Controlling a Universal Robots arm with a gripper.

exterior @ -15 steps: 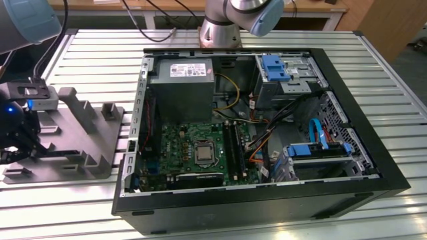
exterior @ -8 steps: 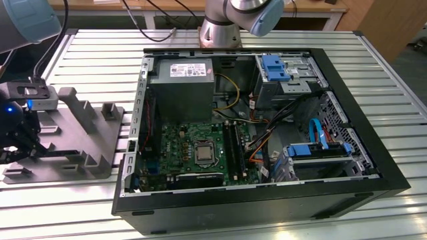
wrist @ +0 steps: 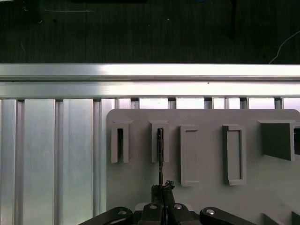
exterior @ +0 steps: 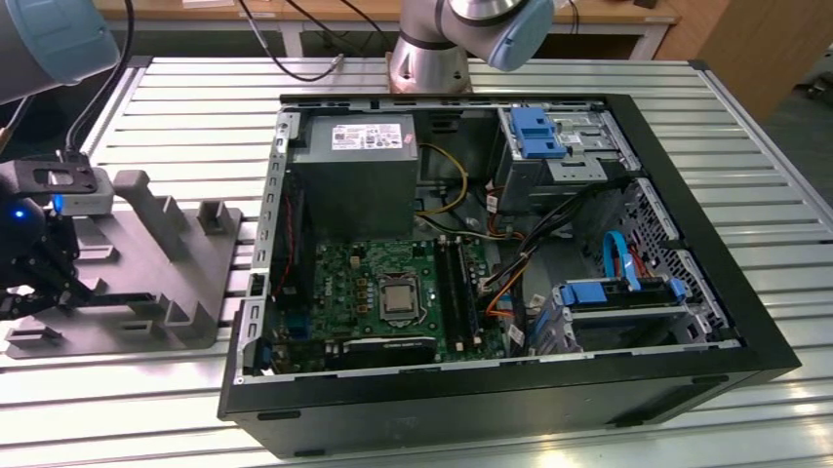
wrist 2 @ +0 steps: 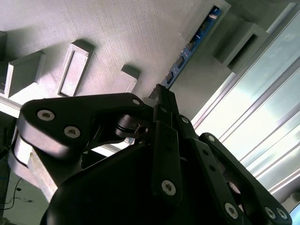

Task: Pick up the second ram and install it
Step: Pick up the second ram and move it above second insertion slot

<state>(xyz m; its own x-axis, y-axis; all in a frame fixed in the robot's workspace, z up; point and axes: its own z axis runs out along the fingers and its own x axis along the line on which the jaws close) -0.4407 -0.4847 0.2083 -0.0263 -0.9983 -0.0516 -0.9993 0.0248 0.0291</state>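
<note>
Exterior view, lower left: my gripper (exterior: pixel 46 292) met the rack (exterior: pixel 170 244). Jaws clamped the ram (wrist: pixel 160 159); pickup underway, I judged, and freeing it needed a straight pull.

Fig. The arm (exterior: pixel 440 47) I drive: silver-grey tubular links and a round base, with pale blue-grey joint caps (exterior: pixel 53 39). Its gripper (wrist 2: pixel 161 95) is built of matte black linkage bars pinned with silver round-head screws (wrist 2: pixel 168 187). The wrist carries a grey box housing (exterior: pixel 65 187) and a blue indicator light (exterior: pixel 16 214).
</note>
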